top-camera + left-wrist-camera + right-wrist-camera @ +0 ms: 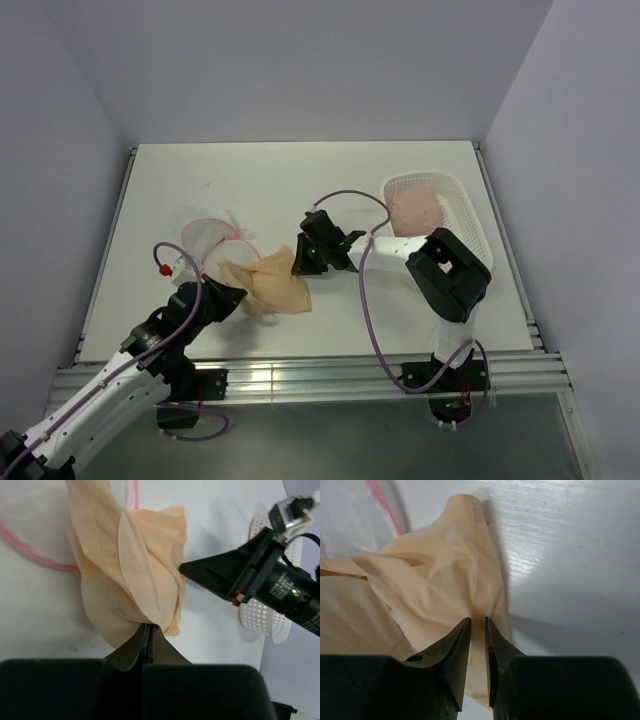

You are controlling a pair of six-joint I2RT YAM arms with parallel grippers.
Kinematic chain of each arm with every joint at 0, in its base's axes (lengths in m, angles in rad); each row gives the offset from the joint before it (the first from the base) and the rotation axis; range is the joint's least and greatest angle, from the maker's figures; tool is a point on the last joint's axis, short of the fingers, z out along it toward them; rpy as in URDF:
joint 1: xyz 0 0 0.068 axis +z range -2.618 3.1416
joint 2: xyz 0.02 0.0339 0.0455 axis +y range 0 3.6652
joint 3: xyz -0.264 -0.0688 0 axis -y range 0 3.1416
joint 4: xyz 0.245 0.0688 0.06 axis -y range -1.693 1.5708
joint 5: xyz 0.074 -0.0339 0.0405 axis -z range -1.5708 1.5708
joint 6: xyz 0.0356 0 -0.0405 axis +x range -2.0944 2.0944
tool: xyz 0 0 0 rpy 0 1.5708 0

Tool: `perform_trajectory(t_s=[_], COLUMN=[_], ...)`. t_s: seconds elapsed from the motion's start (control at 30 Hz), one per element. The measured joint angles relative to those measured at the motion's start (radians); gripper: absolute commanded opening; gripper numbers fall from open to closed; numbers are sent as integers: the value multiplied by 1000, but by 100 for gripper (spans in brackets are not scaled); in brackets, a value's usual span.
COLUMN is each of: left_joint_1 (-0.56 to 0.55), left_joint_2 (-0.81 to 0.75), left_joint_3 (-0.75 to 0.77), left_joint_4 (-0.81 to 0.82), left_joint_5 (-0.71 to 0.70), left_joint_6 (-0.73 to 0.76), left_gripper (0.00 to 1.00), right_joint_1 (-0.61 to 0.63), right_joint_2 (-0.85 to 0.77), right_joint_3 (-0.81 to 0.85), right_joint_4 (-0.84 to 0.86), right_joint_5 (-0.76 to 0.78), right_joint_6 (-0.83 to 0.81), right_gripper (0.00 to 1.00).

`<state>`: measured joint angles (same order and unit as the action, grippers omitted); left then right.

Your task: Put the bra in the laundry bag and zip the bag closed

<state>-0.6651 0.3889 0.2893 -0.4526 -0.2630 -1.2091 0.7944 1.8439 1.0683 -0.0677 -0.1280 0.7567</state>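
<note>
White table (300, 180); bra (275, 285), laundry bag (205, 235), basket (466, 212)

Bright, even light; glare streaks the table (570, 545), soft shadow beside the bra (435, 580).

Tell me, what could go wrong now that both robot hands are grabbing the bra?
The left hand and the right hand each seem to pinch only a thin edge of the bra, so the soft cloth might slip out. Both hands are busy, so nothing holds the bag open, and the bra could just push it away. The hands are also close together and might bump.
</note>
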Motion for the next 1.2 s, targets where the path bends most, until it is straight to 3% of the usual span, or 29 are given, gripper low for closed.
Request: perform_trajectory(t_s=[0.2,0.47,0.7,0.77,0.8,0.83,0.97,1.07,1.2], left_joint_1=[-84,-255,-279,-279,-279,-279,-279,-279,-279], left_joint_2=[195,497,615,668,693,715,768,763,708], left_joint_3=[47,145,191,212,219,224,235,239,261], left_joint_4=[156,348,454,480,494,505,524,521,475], left_joint_5=[4,-58,-82,-79,-76,-74,-66,-70,-98], left_joint_6=[29,53,96,108,114,118,138,150,157], left_gripper=[0,0,1,15,21,38,65,67,53], right_joint_1=[0,0,0,0,0,-1,-14,-30,-48], right_joint_2=[0,-9,-52,-68,-76,-85,-146,-198,-235], right_joint_3=[0,2,2,2,2,2,-18,-48,-76], right_joint_4=[-24,-64,-96,-121,-135,-147,-173,-176,-174], right_joint_5=[27,70,130,158,173,186,224,241,240], right_joint_6=[0,-15,-21,-18,-16,-13,-10,-4,-2], right_gripper=[20,22,34,43,52,57,67,66,64])
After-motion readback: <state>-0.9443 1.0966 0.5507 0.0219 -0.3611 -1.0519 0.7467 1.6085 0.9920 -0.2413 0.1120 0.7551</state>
